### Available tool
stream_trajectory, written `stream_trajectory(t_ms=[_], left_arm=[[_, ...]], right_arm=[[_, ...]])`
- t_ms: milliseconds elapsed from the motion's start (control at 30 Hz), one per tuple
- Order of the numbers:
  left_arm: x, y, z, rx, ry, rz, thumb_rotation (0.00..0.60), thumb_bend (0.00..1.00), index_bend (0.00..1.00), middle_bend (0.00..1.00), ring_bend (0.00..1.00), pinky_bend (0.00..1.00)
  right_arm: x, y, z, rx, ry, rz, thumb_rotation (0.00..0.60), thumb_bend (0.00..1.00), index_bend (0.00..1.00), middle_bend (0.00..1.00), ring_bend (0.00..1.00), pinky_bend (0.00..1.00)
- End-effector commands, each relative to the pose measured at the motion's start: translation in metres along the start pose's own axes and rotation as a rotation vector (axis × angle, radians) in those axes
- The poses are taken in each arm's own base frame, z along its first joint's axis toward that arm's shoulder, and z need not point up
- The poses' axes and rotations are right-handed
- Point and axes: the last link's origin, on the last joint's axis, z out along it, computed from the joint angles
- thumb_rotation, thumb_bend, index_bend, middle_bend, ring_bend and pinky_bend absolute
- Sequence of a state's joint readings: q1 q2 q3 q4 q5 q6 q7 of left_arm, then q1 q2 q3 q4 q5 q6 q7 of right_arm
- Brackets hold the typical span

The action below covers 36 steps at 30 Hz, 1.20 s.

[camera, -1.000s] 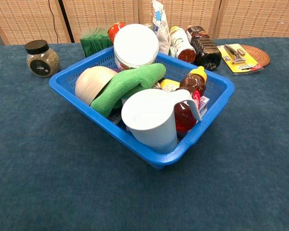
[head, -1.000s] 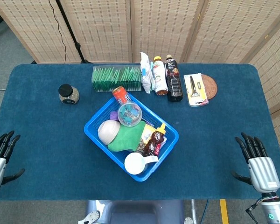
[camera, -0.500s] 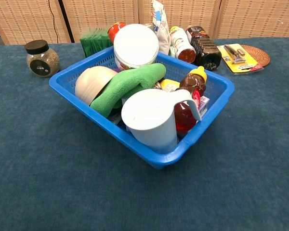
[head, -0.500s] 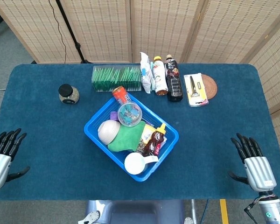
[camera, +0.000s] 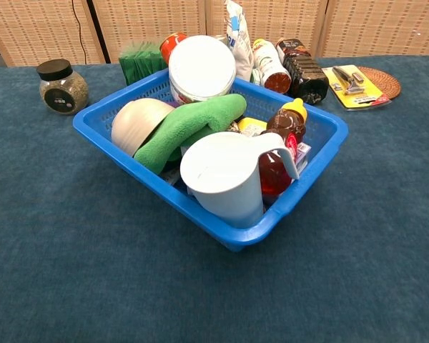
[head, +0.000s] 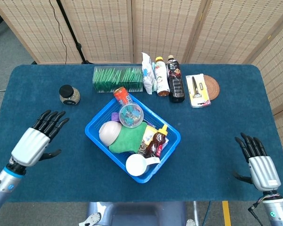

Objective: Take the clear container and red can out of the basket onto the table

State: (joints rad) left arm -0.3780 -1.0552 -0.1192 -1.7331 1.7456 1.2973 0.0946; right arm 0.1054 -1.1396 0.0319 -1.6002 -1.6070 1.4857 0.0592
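Fingers spread and empty, the left robot hand (head: 35, 141) hovers beside the blue plastic basket (head: 95, 137), where the clear lidded container (head: 130, 114) and red can (head: 121, 95) sit at the far corner, while the right robot hand (head: 257, 162), likewise spread, waits well apart above the blue table (head: 217, 127).

Probably a lab: wicker screens (head: 104, 28) enclose a blue-clothed table (head: 217, 127).

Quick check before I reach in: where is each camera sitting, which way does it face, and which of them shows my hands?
Head view: high above the near edge, looking down on the whole table; left robot hand and right robot hand show.
Chest view: low, facing forward across the table; no hand shows.
Shared: blue basket, red can, clear container.
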Motion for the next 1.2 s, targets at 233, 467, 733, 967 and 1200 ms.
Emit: stream_trajectory(t_ms=[233,467,733,967,1200], left_arm=[[0.002,0.057,0.108,-0.129,-0.083,0.062,0.600,0.00,0.00,0.00,0.00,0.00],[-0.007,0.086,0.161,-0.172,-0.130,0.126,0.600,0.00,0.00,0.00,0.00,0.00],[-0.023,0.112,0.194,-0.182,-0.155,0.160,0.600,0.00,0.00,0.00,0.00,0.00],[-0.036,0.119,0.207,-0.167,-0.195,0.168,0.600,0.00,0.00,0.00,0.00,0.00],[-0.046,0.122,0.217,-0.153,-0.213,0.205,0.600,0.00,0.00,0.00,0.00,0.00]], right_arm=[[0.001,0.007,0.006,-0.031,-0.002,0.014,0.600,0.00,0.00,0.00,0.00,0.00],[0.003,0.016,0.010,-0.083,0.008,0.027,0.600,0.00,0.00,0.00,0.00,0.00],[0.004,0.020,0.011,-0.113,0.004,0.045,0.600,0.00,0.00,0.00,0.00,0.00],[0.006,0.024,0.012,-0.137,0.005,0.047,0.600,0.00,0.00,0.00,0.00,0.00],[0.006,0.026,0.014,-0.150,0.006,0.047,0.600,0.00,0.00,0.00,0.00,0.00]])
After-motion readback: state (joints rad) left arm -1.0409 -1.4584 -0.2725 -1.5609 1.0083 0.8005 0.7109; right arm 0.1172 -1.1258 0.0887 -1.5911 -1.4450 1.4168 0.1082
